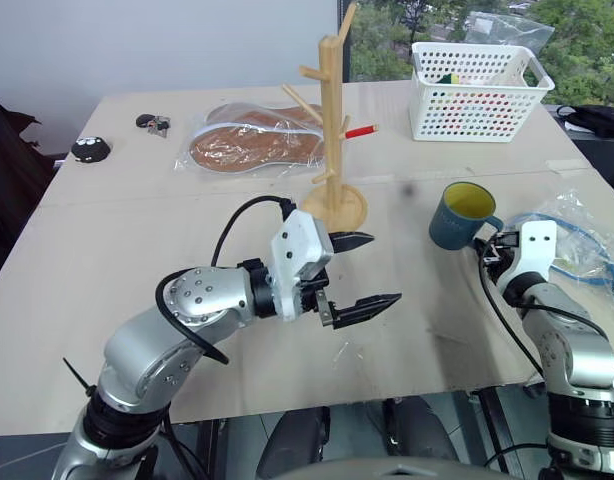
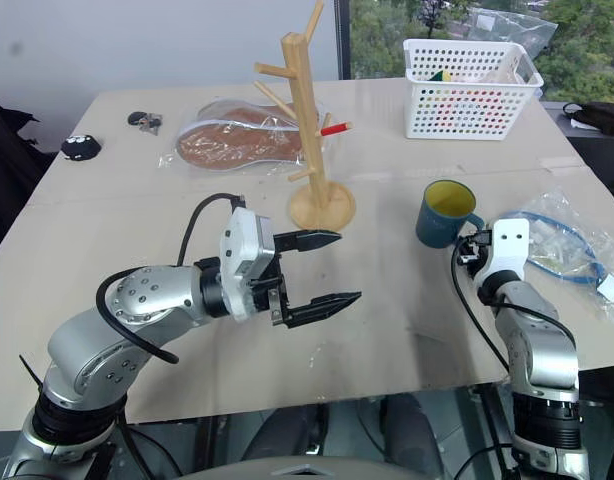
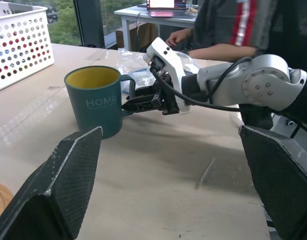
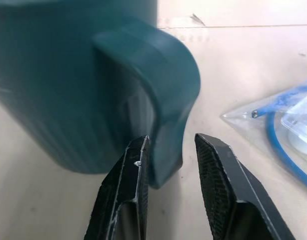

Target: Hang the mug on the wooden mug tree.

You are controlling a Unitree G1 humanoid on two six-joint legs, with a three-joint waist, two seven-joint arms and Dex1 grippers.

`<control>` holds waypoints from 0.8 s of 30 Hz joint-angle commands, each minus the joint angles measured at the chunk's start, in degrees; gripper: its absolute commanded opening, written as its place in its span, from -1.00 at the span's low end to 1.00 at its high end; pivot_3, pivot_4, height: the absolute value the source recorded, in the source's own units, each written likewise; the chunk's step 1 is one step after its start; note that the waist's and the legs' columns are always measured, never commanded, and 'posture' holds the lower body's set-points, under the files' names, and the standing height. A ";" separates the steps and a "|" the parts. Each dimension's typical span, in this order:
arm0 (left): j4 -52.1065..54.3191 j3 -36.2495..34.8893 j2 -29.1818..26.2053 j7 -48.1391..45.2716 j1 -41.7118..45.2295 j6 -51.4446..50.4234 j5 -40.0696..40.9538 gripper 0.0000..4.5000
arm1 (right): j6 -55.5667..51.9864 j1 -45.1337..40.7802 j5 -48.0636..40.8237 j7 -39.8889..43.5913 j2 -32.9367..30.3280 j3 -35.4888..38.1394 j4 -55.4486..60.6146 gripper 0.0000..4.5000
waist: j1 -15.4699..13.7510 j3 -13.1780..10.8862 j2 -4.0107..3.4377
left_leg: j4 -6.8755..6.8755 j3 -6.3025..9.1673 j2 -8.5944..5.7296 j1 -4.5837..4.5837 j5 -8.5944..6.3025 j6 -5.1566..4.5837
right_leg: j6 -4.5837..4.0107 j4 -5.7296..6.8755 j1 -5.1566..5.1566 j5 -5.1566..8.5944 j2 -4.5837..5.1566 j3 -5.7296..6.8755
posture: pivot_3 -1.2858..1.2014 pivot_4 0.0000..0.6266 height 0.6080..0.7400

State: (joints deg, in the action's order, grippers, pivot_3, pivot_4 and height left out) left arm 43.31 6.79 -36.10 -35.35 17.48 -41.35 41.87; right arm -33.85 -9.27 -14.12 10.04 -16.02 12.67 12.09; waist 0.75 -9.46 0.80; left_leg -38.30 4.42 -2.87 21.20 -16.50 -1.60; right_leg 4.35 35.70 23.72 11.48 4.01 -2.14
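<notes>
Left eye view, table: a broad tan table [image 1: 137,260] carries everything listed below.
Left arm: the silver arm reaches in over the near half of the table, its gripper pointing across toward the robot's right.
Basket: a white perforated basket [image 1: 475,92] sits at the far right of the table, well apart from the mug.
Wrapped item: a flat brown thing in clear plastic wrap [image 1: 249,141] lies at the far middle, just left of the mug tree.
Wooden mug tree: the wooden mug tree [image 1: 332,130] stands upright on its round base past the middle of the table; a red-tipped peg [image 1: 361,131] sticks out on its right side, and no mug hangs on it.
Left gripper: the left gripper [image 1: 365,270] hovers above the table in front of the tree's base, fingers spread wide and grasping nothing.
Mug: the mug [image 1: 460,215] stands upright on the table at the right, between the tree and a clear bag [image 1: 585,245] with blue cord inside; its yellow inside faces up and its handle [image 4: 168,95] points toward the right gripper. The left wrist view shows the word HOME on its side.
Right gripper: the right gripper [image 4: 168,165] is at the handle, one finger [image 4: 131,185] inside the loop and the other outside it, partly apart; whether they press the handle I cannot tell.
Small things: a black object [image 1: 90,149] and a bunch of keys [image 1: 153,123] lie at the far left.
</notes>
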 commanded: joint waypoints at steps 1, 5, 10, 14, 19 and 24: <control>1.40 -0.73 0.02 -0.42 0.63 0.92 -0.01 1.00 | 3.42 -1.48 0.38 -1.49 1.10 0.93 -1.01 -0.40 | 0.01 0.00 -0.01 | 0.00 0.00 0.00 0.00 0.00 0.00 | 0.00 0.01 0.00 0.00 0.00 0.00 | 0.03 -0.52 1.00; 1.83 -0.64 0.21 0.04 0.46 0.73 0.01 1.00 | 5.58 -2.25 0.74 -2.44 1.65 1.36 -2.94 -0.40 | 0.00 0.00 -0.01 | 0.00 0.00 0.00 -0.01 0.00 0.00 | 0.00 0.03 0.00 0.00 0.00 -0.01 | 0.03 -0.52 1.00; 1.89 -0.72 0.48 0.63 0.11 0.78 -0.21 1.00 | 7.56 -3.04 0.97 -2.05 1.35 0.88 -5.04 -0.93 | 0.05 0.00 -0.01 | 0.00 -0.01 0.00 -0.02 0.00 0.00 | 0.00 0.04 0.00 0.00 0.00 -0.01 | 0.03 -0.52 1.00; 1.72 -0.75 0.56 1.17 -0.28 1.03 -0.87 1.00 | 8.29 -3.19 1.13 -1.50 0.94 0.71 -5.76 -0.97 | 0.04 0.00 -0.01 | 0.00 0.00 0.00 -0.03 0.00 0.00 | -0.01 0.05 0.00 0.00 0.00 -0.01 | 0.03 -0.52 1.00; 1.66 -0.44 1.23 2.04 -1.12 1.50 -2.02 1.00 | 8.71 -3.44 1.29 1.51 -1.43 -0.08 -5.57 -0.97 | 0.03 0.00 -0.02 | 0.00 -0.01 -0.01 -0.03 0.00 0.00 | -0.01 0.05 0.00 0.00 0.00 -0.03 | 0.03 -0.52 1.00; 1.83 -1.11 3.03 4.58 -3.82 3.53 -4.35 1.00 | 7.49 -6.41 -1.24 11.77 -7.87 -2.46 -3.97 -0.97 | 0.19 -0.07 -0.13 | 0.00 -0.04 -0.01 -0.03 0.00 -0.01 | 0.00 0.04 0.00 0.00 0.00 -0.06 | 0.03 -0.52 1.00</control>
State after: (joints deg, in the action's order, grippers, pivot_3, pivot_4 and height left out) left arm 43.32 6.82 -33.58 -31.77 13.92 -39.82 38.37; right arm -27.02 -13.44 -13.92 18.43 -22.46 10.19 5.07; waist 0.94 -9.52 0.66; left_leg -38.30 4.31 -2.88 21.16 -16.50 -1.62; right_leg 4.35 35.74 23.73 11.47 4.02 -2.26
